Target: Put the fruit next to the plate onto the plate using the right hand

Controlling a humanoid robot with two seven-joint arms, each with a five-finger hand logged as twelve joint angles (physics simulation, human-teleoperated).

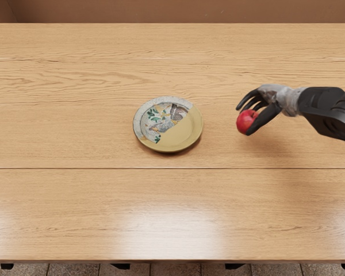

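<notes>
A: Fruit [246, 121] is right of the plate [168, 123], well apart, w/ right hand [261, 104] fingers curled round it.
B: imo grip firm, lift clear of the surface [172, 195], go left, lower gently mid-plate.

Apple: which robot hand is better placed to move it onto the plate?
Right. The right robot hand holds the apple, just right of the plate; no left arm shows.
</notes>
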